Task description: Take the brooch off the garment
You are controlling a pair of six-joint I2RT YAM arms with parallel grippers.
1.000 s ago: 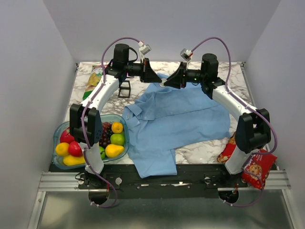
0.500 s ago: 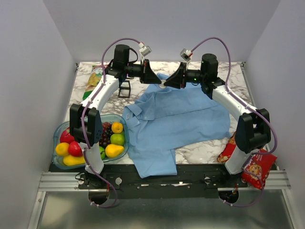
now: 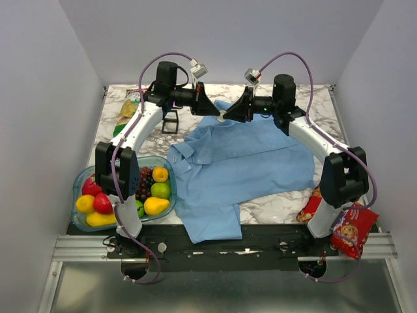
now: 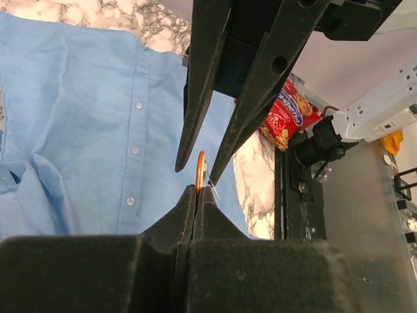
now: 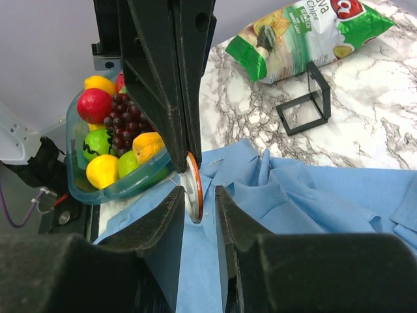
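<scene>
At far edge of the garment, the right gripper has narrowed its jaws slightly; they straddle the brooch, contact unclear. The left gripper is pinched closed just beside it, so pull-off looks close.

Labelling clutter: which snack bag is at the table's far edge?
The green chips bag, far left beside the small black frame; the red snack bags lie near right.

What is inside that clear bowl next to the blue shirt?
The bowl holds fruit: dark grapes, a green apple, a yellow pear, a red fruit. The left arm crosses over it, hiding the middle.
</scene>
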